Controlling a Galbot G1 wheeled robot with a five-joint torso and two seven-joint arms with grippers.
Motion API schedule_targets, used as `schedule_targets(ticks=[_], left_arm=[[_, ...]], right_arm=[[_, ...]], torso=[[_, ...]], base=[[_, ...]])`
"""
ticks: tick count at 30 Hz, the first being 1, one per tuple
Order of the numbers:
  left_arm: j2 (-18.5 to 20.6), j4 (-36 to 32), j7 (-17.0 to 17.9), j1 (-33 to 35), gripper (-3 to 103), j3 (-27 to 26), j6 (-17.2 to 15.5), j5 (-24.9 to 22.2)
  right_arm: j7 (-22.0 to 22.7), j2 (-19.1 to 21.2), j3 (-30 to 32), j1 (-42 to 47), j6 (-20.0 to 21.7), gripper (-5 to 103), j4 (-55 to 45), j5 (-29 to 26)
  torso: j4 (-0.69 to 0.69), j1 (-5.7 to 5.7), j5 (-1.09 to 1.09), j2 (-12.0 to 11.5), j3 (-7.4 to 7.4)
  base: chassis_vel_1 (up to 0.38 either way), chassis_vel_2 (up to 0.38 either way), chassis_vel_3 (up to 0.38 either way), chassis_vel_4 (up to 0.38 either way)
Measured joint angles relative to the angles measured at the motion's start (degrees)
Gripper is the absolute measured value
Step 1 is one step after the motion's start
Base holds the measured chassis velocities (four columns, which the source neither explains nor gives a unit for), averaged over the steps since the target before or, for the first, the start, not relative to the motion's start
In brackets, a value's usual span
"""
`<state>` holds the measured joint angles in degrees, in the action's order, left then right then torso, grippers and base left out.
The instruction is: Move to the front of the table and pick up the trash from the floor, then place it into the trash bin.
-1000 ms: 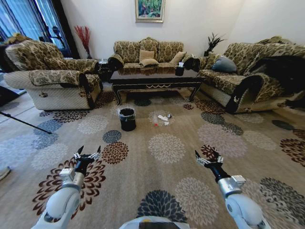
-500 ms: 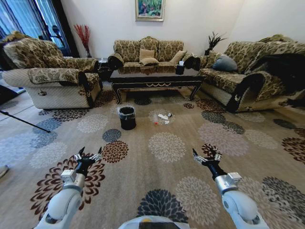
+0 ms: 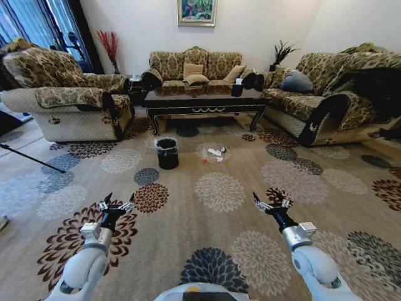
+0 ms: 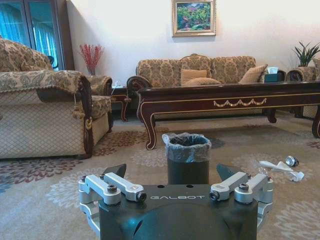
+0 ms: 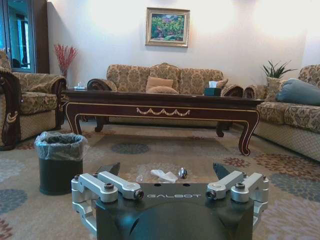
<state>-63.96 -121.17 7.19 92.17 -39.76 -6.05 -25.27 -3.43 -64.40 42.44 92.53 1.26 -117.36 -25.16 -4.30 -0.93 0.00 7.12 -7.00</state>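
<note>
the trash [image 3: 215,153] is seen lying on the carpet [image 3: 219,251] in front of the table [image 3: 203,100], just off the middle of its front edge, with the trash bin [image 3: 166,153] standing near it towards the table's left front leg. the scraps are judged to be very light: the crumpled white paper [image 4: 280,168] should be soft and yield under a pinch, best taken across its bulk; the small silvery bit [image 5: 183,173] looks hard, smooth and apt to slip or roll, so a low grip at its sides is advised. the bin's thin liner is loose and easily snagged.

the left gripper [image 3: 115,205] and right gripper [image 3: 270,204] are held low over the carpet, well short of the trash, each with its fingers spread apart and nothing between them.

compared with a second ago, the table, bin and trash sit slightly higher in the head view and the room is shifted, which is read as camera movement; the right gripper is drawn a little nearer the middle.
</note>
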Motion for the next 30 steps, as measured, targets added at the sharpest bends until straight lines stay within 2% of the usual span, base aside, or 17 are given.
schedule_targets(ticks=[18, 30], left_arm=[[-0.03, -0.36, 0.44, 0.62, 100, -0.06, -0.21, 0.35], [-0.78, -0.35, 0.53, 0.91, 100, 0.43, -0.24, 0.59]], right_arm=[[-0.74, -1.94, -0.64, 1.25, -0.29, 100, -0.81, 1.76], [-0.94, -1.36, -0.2, 1.69, -0.36, 100, -0.8, 1.76]], torso=[[0.0, 0.85, 0.0, -4.15, 3.26], [0.0, 0.81, 0.0, -6.7, 5.88]], base=[[0.0, 0.0, 0.0, 0.0], [0.0, 0.0, 0.0, 0.0]])
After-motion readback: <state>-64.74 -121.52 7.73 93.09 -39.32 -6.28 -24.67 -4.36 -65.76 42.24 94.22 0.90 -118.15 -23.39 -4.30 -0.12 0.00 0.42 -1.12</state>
